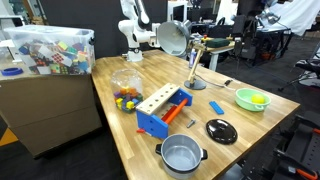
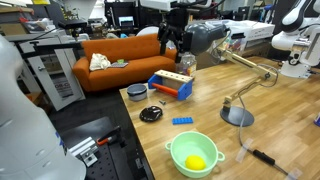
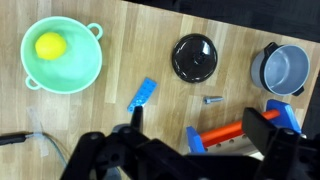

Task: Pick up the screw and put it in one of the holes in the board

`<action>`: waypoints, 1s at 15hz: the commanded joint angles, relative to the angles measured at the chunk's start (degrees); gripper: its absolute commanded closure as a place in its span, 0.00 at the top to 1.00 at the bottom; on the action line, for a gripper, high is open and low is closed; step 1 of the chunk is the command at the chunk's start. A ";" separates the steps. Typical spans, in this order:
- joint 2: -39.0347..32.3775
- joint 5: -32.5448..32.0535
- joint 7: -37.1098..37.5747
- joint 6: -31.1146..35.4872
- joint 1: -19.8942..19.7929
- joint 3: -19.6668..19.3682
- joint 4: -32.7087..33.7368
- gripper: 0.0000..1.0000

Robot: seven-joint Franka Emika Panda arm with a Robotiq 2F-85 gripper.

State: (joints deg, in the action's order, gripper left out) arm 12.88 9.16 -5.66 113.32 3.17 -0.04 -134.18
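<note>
The screw (image 3: 212,100) is small and grey and lies flat on the wooden tabletop between the black lid and the blue toy tray. The board (image 1: 158,99) is a pale plank with a row of holes, fixed to the blue tray (image 1: 165,117). It also shows in an exterior view (image 2: 168,78), and a strip of it shows in the wrist view (image 3: 233,143) under an orange bar. My gripper (image 3: 198,125) is open and empty, high above the tray and screw. It appears dark in an exterior view (image 2: 174,45).
On the table are a steel pot (image 3: 285,68), a black lid (image 3: 196,57), a flat blue piece (image 3: 142,93) and a green bowl (image 3: 62,55) holding a yellow lemon. A desk lamp (image 1: 172,38) reaches over the table. A clear jar of coloured pieces (image 1: 126,88) lies by the board.
</note>
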 commanded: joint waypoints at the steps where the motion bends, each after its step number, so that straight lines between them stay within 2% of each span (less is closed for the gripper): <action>1: -0.01 0.04 -0.05 -0.10 -0.28 0.25 0.08 1.00; 6: -0.59 -0.16 5.71 2.29 0.11 1.93 0.25 1.00; 12: -5.42 3.26 19.72 4.30 1.79 5.60 1.40 1.00; 14: -8.05 5.27 21.64 5.65 2.22 5.97 1.43 1.00; 15: -5.92 3.62 19.93 4.50 2.20 5.92 0.31 1.00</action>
State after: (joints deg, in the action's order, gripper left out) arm 6.86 12.84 14.34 117.98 5.47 5.81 -133.94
